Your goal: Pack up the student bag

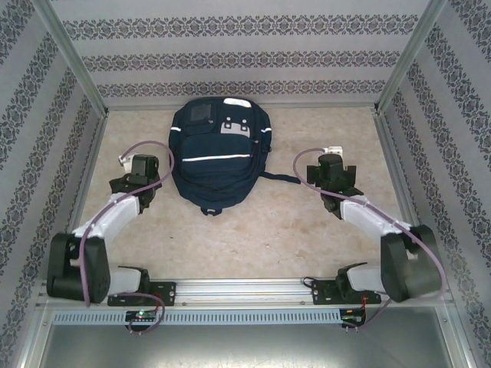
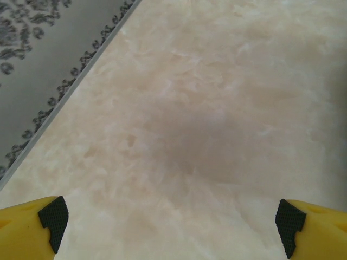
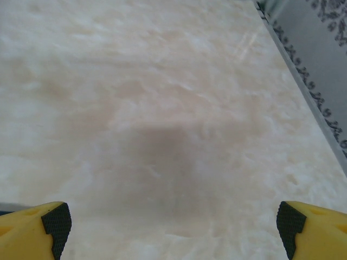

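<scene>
Two wrist views: your left gripper (image 2: 171,225) and right gripper (image 3: 172,225) gaped wide, empty, above table (image 2: 217,108).
Overhead: student bag (image 1: 219,157) lay between them.

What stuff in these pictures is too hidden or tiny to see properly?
1. Top view: the inside of the student bag, hidden by its own fabric; whether anything is packed cannot be told.
2. Top view: the white patches on it, too small to read.
3. Wrist views: the left gripper and right gripper, both open, cut off by the bottom edge.
</scene>
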Controlling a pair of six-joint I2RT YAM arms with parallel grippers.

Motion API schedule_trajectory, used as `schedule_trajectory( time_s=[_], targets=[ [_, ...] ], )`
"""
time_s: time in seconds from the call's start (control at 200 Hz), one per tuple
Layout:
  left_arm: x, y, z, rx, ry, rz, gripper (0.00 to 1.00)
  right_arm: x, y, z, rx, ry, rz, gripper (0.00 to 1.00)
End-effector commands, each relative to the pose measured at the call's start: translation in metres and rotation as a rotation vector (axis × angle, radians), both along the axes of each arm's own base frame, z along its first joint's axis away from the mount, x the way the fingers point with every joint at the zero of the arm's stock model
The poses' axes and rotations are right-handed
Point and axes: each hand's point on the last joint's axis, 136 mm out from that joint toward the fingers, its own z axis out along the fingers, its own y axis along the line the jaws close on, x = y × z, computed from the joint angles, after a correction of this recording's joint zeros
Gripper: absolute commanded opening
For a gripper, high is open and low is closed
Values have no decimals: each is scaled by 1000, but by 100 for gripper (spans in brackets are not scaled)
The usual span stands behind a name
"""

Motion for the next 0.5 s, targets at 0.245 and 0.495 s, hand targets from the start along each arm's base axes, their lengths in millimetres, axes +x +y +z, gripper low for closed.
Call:
schedule_trajectory(
  time_s=[0.245,0.495],
  targets=[
    [68,-24,-20,18,-178,-238,100,38,-27,-3,12,-170,-32,98],
    [53,-56,-23,-28,-343,-455,100,22,-25,-4,111,-266,41,98]
  ],
)
